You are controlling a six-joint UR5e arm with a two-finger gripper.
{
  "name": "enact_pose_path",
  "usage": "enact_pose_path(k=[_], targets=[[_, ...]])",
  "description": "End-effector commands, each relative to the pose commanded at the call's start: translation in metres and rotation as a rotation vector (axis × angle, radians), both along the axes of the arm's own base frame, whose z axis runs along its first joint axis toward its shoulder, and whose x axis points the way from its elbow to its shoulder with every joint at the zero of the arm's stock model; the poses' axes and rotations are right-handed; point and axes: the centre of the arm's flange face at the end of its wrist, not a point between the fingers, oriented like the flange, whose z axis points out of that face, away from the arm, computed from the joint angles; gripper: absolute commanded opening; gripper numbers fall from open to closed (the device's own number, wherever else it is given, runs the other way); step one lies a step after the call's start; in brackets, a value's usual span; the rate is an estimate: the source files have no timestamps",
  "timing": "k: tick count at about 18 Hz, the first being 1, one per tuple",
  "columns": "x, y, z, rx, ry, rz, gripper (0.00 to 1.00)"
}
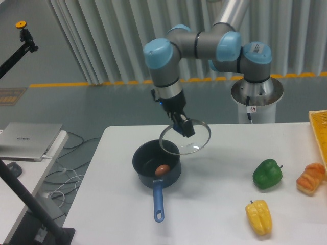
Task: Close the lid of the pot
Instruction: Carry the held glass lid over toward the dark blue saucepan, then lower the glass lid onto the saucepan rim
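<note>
Gripper (183,126) of the single arm, fingers pinched on the centre knob of the pot lid (185,138); the knob itself is hidden by the fingers. The clear glass disc hangs tilted in the air, above and just to the right of the pot (156,163), its lower left edge overlapping the far rim of the pot in this view. Holding by the knob leaves the metal rim free all round, so it can seat on the pot without the fingers fouling the wall. The pot stands open on the white table (214,204), a small brown rounded object (162,170) inside it, and its long blue handle (158,201) points toward the camera, away from the arm's approach. To judge by the offset and tilt, the lid must yet be shifted left, levelled and lowered. Well apart on the right lie a green pepper (267,173), a yellow pepper (259,216), an orange item (310,178) and the edge of a yellow crate (319,135). Beyond: grey floor with a yellow line, pale curtains, and a laptop (30,139) on a side table at left.
</note>
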Motion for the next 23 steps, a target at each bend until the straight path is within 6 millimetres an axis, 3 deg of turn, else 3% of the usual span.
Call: enact_pose_path(k=[13,23], targets=[[0.061,0.030,-0.016,0.080,0.018,-0.005,0.50],[0.071,0.039,-0.026,0.104,0.006,-0.024,0.50]])
